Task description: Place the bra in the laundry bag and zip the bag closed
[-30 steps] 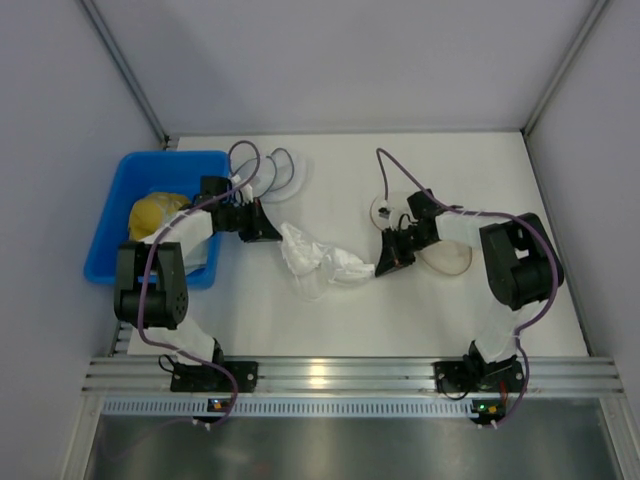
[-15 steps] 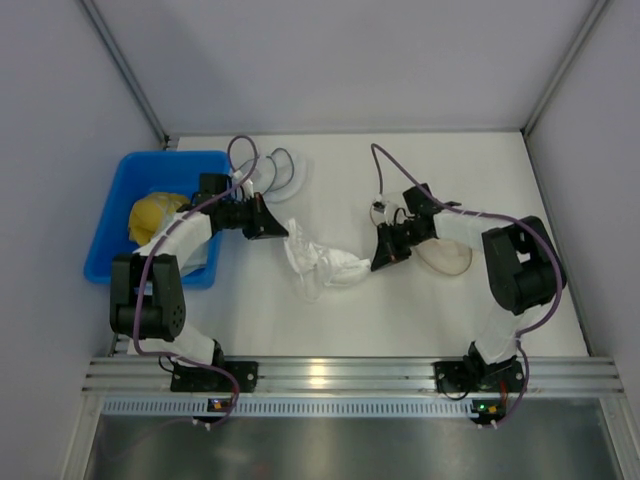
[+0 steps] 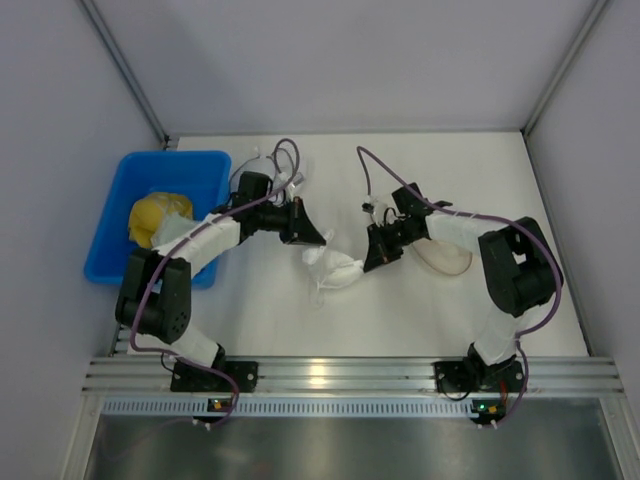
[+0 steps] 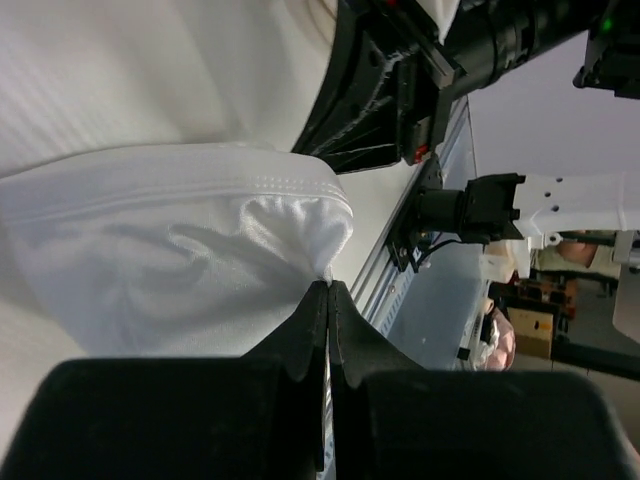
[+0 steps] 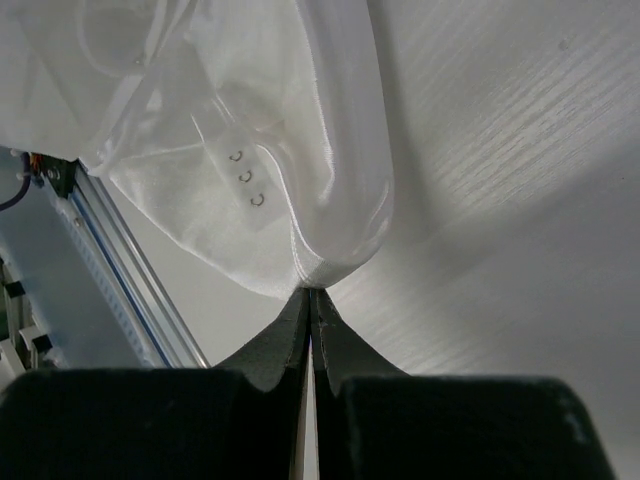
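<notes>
The white bra (image 3: 335, 271) hangs bunched between my two grippers near the table's middle. My left gripper (image 3: 322, 243) is shut on its left end; in the left wrist view the jaws (image 4: 328, 285) pinch a seamed edge of the white fabric (image 4: 170, 230). My right gripper (image 3: 368, 265) is shut on the right end; in the right wrist view the tips (image 5: 308, 292) pinch a hem of the bra (image 5: 300, 130), with its hook-and-eye tab showing. The laundry bag (image 3: 447, 260), round with a tan rim, lies flat under my right forearm, partly hidden.
A blue bin (image 3: 150, 165) at the left holds a yellow cloth bundle (image 3: 158, 215). A second round mesh pouch (image 3: 292, 182) lies behind my left arm, mostly hidden by it. Grey walls enclose the table on three sides.
My left gripper has moved right, toward the middle, carrying its end of the bra. The bra has gone from stretched out to a tight bunch. My right gripper has shifted slightly left.
</notes>
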`<state>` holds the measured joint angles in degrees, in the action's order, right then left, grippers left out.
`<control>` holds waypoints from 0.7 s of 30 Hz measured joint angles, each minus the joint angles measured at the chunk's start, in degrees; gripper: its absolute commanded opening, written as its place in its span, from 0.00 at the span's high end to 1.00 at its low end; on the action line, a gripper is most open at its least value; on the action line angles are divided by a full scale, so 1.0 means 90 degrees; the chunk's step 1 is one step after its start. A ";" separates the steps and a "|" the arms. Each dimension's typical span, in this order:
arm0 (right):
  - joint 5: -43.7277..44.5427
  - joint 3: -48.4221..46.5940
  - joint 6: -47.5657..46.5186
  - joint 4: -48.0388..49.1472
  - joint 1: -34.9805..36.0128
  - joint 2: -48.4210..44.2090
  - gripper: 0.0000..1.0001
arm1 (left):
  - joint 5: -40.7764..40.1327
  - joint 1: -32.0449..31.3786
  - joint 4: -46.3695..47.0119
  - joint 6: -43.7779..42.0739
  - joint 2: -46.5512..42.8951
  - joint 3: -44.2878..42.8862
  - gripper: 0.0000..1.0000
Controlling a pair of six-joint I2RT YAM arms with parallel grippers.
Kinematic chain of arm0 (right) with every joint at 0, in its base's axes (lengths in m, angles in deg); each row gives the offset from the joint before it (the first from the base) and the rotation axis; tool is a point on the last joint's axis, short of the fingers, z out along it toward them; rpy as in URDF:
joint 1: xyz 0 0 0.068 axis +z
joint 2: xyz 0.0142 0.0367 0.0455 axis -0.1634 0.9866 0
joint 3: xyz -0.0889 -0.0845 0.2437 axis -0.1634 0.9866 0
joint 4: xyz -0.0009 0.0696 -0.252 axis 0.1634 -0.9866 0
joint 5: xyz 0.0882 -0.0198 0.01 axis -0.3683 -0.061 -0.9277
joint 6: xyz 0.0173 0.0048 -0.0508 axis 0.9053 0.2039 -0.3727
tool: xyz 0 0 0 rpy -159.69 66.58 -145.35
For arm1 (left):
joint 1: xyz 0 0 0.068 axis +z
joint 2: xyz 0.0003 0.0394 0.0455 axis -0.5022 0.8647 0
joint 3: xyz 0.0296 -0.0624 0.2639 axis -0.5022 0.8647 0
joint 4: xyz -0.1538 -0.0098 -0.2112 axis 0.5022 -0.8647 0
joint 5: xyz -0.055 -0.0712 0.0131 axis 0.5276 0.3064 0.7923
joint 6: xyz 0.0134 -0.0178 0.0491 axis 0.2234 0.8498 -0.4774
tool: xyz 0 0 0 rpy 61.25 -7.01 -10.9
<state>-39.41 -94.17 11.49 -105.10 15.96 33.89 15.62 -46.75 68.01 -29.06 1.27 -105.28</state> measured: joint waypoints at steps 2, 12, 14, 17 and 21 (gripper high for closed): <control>0.0002 -0.0012 0.0002 0.0005 0.0005 0.0000 1.00 | 0.0000 -0.0386 0.0425 0.0284 0.0151 0.0000 1.00; 0.0075 -0.0029 -0.0007 0.0121 0.0015 -0.0010 1.00 | -0.0245 -0.1634 0.2050 0.1309 0.1814 0.0002 1.00; 0.0141 -0.0019 -0.0075 0.0109 0.0015 -0.0061 0.97 | -0.0289 -0.1659 0.2210 0.1406 0.2006 0.0015 1.00; 0.0284 0.0112 -0.0226 0.0083 0.0007 -0.0367 0.87 | -0.0313 -0.1647 0.2458 0.1498 0.2149 0.0109 1.00; 0.0503 0.0277 -0.0459 -0.0066 -0.0049 -0.0952 0.56 | -0.0308 -0.1615 0.2703 0.1598 0.2285 0.0223 1.00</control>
<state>-34.88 -91.68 7.36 -105.69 15.52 25.33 12.85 -61.28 92.34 -14.68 21.84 -103.27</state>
